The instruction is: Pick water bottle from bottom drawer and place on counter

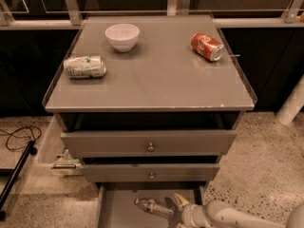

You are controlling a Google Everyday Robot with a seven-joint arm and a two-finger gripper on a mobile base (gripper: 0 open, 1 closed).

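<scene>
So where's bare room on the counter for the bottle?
The counter is bare across its front half and between the green can and red can. The bowl crowds the back left. The gripper is by the water bottle in the bottom drawer.

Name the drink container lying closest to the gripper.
The water bottle in the bottom drawer, right beside the gripper; the red can and silver-green can lie up on the counter.

White bowl [122, 36] upright — silver-green can [85, 66], red soda can [207, 46] on sides.
</scene>
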